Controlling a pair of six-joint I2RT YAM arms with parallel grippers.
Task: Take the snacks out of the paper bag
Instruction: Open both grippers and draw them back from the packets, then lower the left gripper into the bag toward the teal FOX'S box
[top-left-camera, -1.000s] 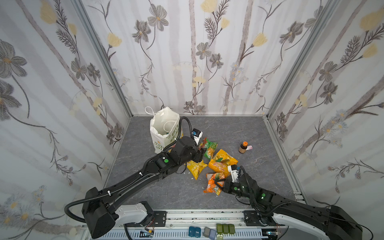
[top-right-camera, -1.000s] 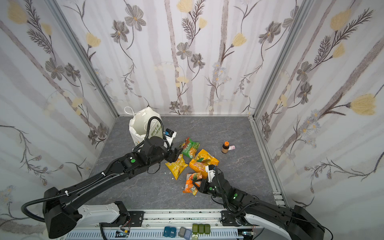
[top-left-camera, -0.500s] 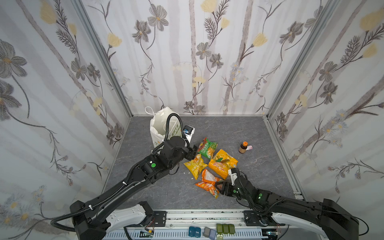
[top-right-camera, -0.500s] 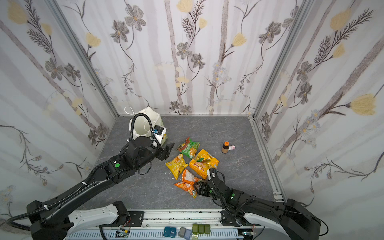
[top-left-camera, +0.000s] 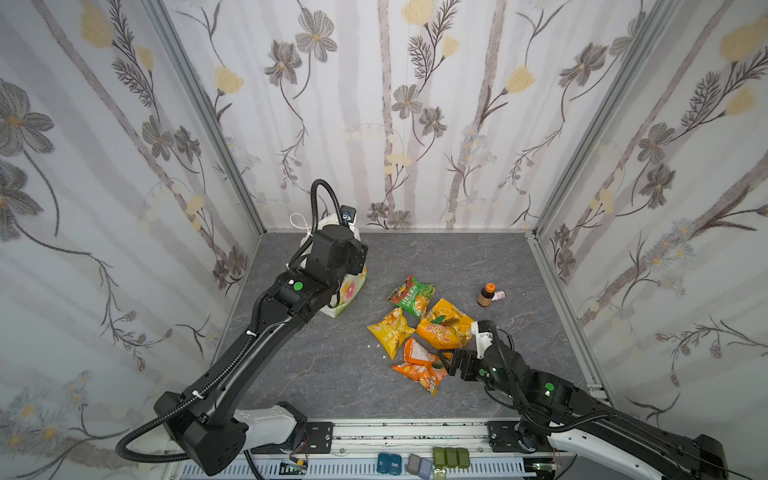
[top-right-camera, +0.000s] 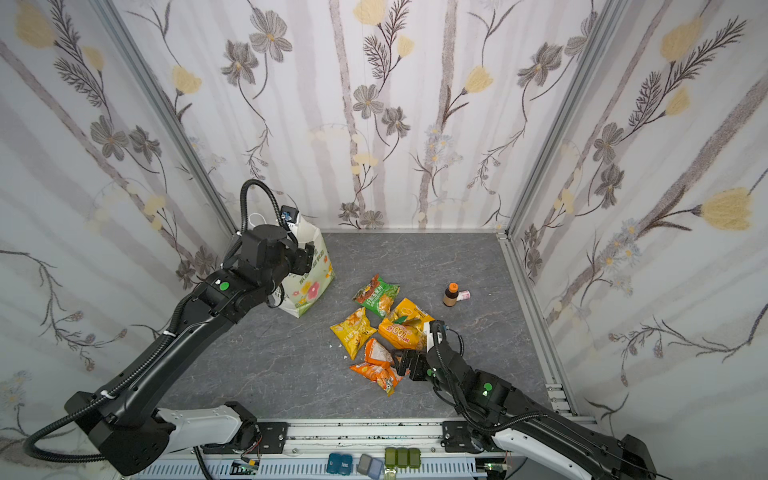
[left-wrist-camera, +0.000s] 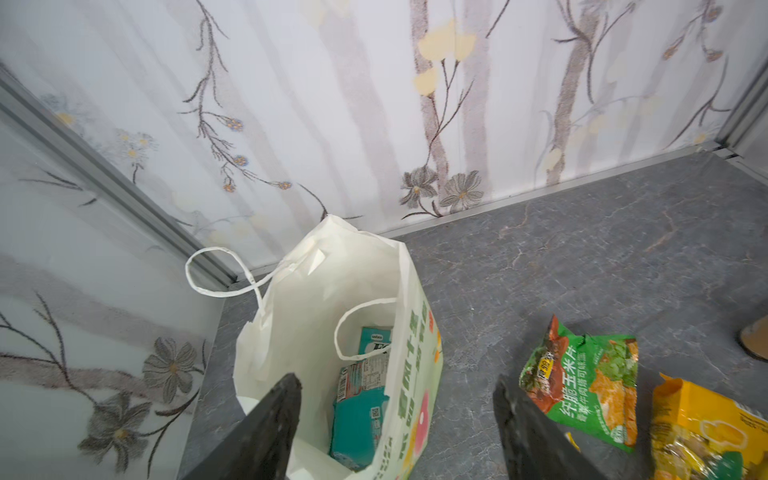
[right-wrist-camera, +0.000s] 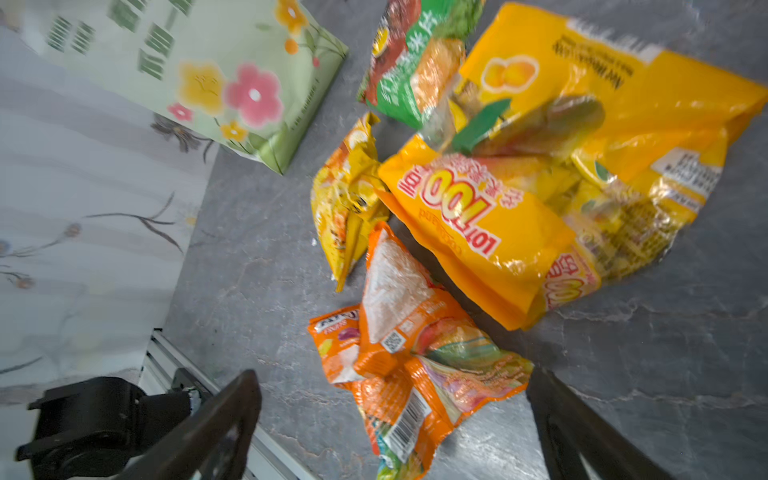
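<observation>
Black arms (top-left-camera: 257, 345) with white bases (top-left-camera: 266, 419), green dots (top-left-camera: 297, 286), ribbed cables (top-left-camera: 322, 195).

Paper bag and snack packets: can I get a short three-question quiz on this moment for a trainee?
1. True or false: the right gripper is shut on the small orange packet.
2. What shows inside the paper bag in the left wrist view? A) a green packet B) a teal-and-white packet C) a bottle
3. Which gripper is over the bag?

Key:
1. False. Its jaws stand open and the packet lies loose.
2. B.
3. The left gripper.
</observation>
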